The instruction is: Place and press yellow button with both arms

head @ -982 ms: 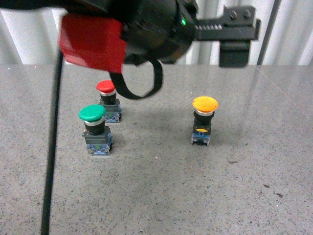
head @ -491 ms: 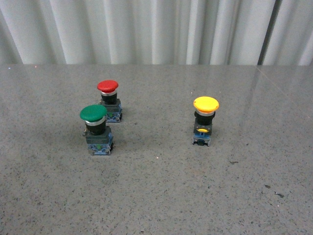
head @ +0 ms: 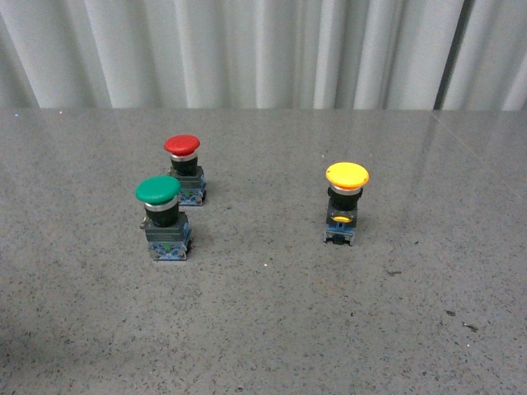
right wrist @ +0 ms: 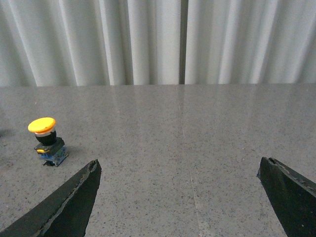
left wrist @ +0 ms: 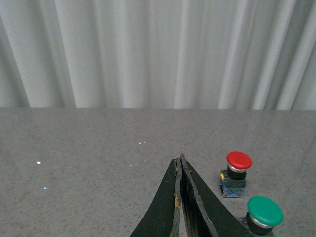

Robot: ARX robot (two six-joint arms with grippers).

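Note:
The yellow button stands upright on the grey table, right of centre in the front view; it also shows in the right wrist view. No arm shows in the front view. My left gripper is shut and empty, over bare table, apart from the buttons. My right gripper is wide open and empty, with the yellow button off beyond one fingertip.
A red-capped button and a green-capped button stand close together at the left; both also show in the left wrist view, the red one and the green one. A pale pleated curtain backs the table.
Earlier a black arm with a red patch filled the top of the front view. It has left the view. The three buttons have not moved.

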